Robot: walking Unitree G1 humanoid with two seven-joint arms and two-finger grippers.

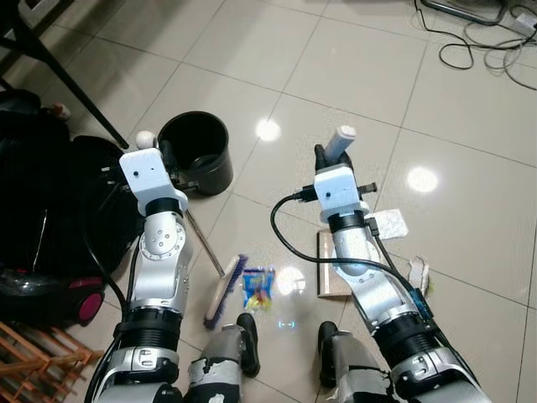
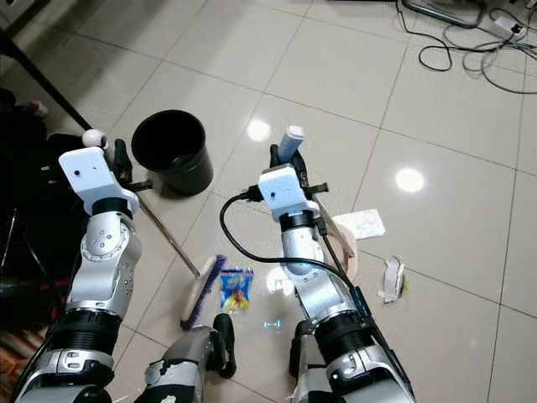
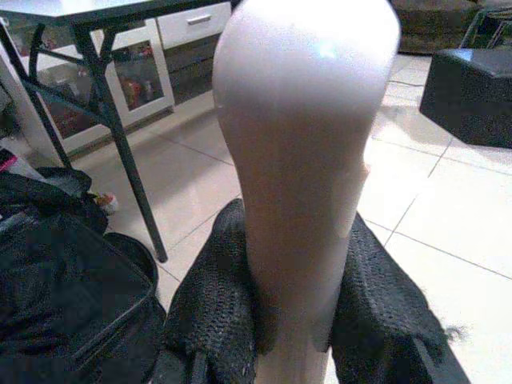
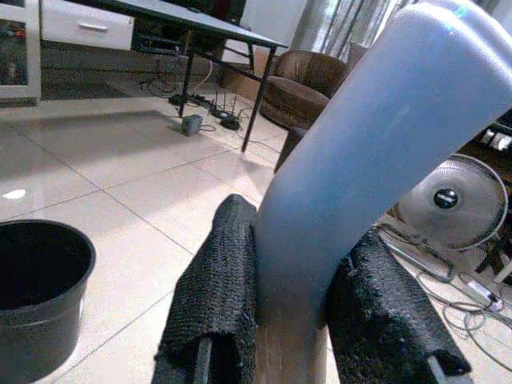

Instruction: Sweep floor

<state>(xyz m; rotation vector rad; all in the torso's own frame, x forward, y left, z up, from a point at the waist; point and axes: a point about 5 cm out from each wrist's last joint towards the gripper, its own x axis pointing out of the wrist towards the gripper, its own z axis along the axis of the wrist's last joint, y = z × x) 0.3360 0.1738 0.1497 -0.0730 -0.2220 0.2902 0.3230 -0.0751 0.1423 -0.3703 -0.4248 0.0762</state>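
Observation:
My left gripper (image 1: 159, 151) is shut on the pale top of the broom handle (image 3: 304, 160). The thin shaft runs down to the broom head (image 1: 225, 290), whose purple bristles rest on the tiles in front of my feet. My right gripper (image 1: 325, 156) is shut on the light blue dustpan handle (image 4: 376, 136). The dustpan (image 1: 334, 267) stands on the floor under that arm. A colourful wrapper (image 1: 258, 288) lies between broom head and dustpan. White paper (image 1: 391, 224) and a crumpled scrap (image 1: 418, 274) lie to the right of the dustpan.
A black bin (image 1: 195, 151) stands open just beyond the left gripper. A black bag (image 1: 42, 210) and a table leg (image 1: 71, 84) are on the left, a wooden rack (image 1: 33, 361) at the lower left. Cables (image 1: 470, 38) trail at the far right.

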